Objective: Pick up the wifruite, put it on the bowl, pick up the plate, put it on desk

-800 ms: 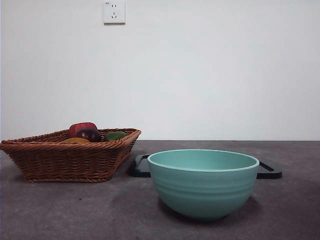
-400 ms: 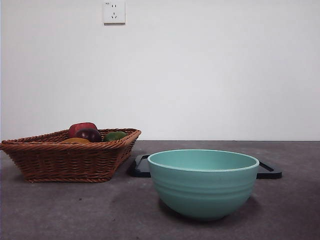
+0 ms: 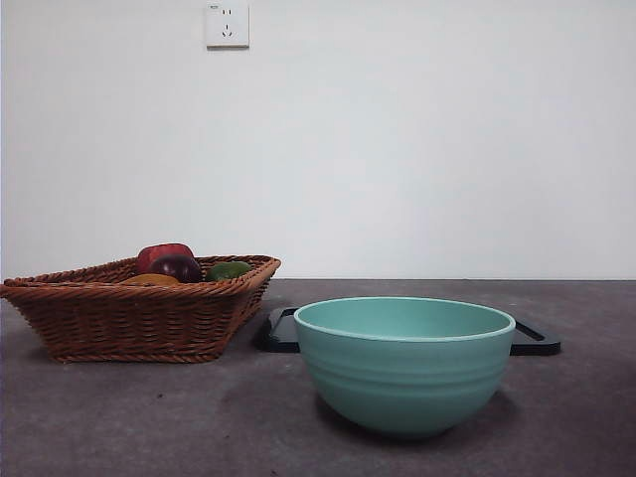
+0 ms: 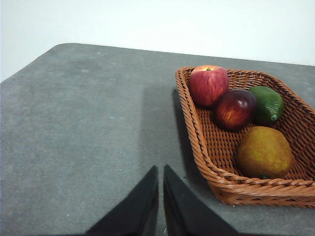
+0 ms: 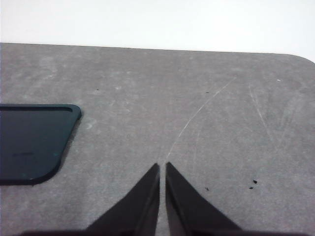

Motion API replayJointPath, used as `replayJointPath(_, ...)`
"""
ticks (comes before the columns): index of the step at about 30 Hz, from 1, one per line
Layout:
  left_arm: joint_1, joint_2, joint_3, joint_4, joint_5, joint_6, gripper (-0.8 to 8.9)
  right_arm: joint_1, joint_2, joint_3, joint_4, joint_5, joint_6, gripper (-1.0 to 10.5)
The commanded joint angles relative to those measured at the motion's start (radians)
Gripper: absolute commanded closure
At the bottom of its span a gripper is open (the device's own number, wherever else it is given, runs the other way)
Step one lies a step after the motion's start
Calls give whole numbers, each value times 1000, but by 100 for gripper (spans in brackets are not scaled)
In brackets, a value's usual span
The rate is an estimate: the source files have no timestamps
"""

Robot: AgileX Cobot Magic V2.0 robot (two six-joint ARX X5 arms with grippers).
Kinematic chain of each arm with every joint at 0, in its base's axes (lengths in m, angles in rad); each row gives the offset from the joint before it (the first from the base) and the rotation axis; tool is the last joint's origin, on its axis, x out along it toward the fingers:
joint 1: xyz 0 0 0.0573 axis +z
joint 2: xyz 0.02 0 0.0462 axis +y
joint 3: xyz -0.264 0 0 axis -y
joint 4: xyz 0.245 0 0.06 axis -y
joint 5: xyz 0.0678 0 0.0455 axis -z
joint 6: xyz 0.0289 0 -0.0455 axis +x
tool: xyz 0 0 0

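Note:
The wifruite point(image 4: 264, 152), a small rounded orange-brown fruit, lies in a wicker basket point(image 4: 209, 152); in the front view only its top point(image 3: 149, 280) shows over the basket rim point(image 3: 129, 313). The mint-teal bowl point(image 3: 403, 363) stands empty on the dark grey desk point(image 3: 149, 417). A flat black plate point(image 3: 535, 338) lies behind the bowl and also shows in the right wrist view point(image 5: 29, 145). My left gripper point(image 4: 160, 172) is shut and empty above the desk beside the basket. My right gripper point(image 5: 162, 169) is shut and empty above the desk beside the plate.
The basket also holds a red apple point(image 4: 208, 84), a dark red-purple fruit point(image 4: 234, 108) and a green fruit point(image 4: 267, 104). A white wall with a socket point(image 3: 227, 24) stands behind the desk. The desk's far edge is rounded at both corners.

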Motion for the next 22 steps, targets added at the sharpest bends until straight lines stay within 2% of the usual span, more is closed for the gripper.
replayJointPath(1, 0, -1, -20, -4, 0, 4, 798, 3, -2, -5, 13, 3, -11, 931)
replayJointPath(22, 0, -1, -20, -4, 0, 4, 798, 3, -2, -5, 16, 3, -11, 931)
